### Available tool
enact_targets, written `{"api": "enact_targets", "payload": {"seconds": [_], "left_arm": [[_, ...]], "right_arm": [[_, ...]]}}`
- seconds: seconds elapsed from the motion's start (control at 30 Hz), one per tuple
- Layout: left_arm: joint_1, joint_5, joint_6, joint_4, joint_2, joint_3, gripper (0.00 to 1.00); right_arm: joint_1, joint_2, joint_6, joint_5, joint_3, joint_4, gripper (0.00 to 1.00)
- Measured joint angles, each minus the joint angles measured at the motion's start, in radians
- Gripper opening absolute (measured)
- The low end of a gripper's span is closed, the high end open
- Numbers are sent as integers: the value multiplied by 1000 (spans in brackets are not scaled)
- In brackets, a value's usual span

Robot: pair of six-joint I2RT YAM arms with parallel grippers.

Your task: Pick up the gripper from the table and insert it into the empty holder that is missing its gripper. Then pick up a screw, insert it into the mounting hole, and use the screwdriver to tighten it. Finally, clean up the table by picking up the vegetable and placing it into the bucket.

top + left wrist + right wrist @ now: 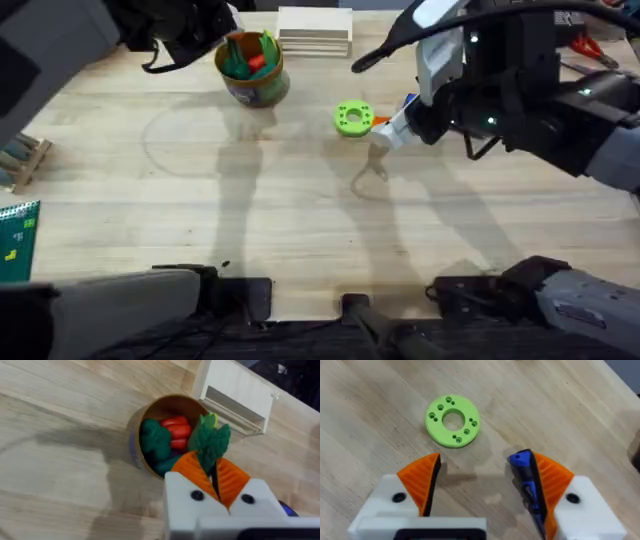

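Tabletop (300,230): pale wooden planks, butcher-block grain, evenly lit from above; soft shadows fall across the middle. A light wooden box with a slotted side lies at the far edge. Dark surroundings beyond.

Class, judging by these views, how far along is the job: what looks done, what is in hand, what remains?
Looks done: both grippers carry two orange pads. In hand: the left gripper holds the vegetable above the bucket. Left: release it inside. The right gripper is open over the table, the screwdriver against one pad.
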Motion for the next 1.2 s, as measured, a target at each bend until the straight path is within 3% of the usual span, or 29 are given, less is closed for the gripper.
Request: {"api": "enact_targets", "payload": {"seconds": [0.23, 0.4, 0.47, 0.57, 0.63, 0.97, 1.1, 1.2], "left_arm": [[0, 0, -4, 120, 115, 0, 15], [0, 33, -50, 148, 178, 0, 15], [0, 72, -69, 140, 215, 0, 250], [0, 97, -77, 139, 227, 0, 714], [-2, 122, -81, 149, 222, 4, 951], [-5, 151, -25, 121, 155, 5, 986], [-28, 152, 54, 56, 16, 5, 986], [-74, 151, 142, -49, -101, 5, 987]], "right_arm": [[0, 0, 0, 0, 0, 0, 990], [0, 0, 0, 0, 0, 0, 990], [0, 0, 0, 0, 0, 0, 990], [0, 0, 0, 0, 0, 0, 990], [0, 0, 0, 0, 0, 0, 989], [0, -3, 15, 0, 5, -27, 990], [0, -24, 57, 0, 65, -173, 990], [0, -41, 86, 0, 153, -302, 989]]}}
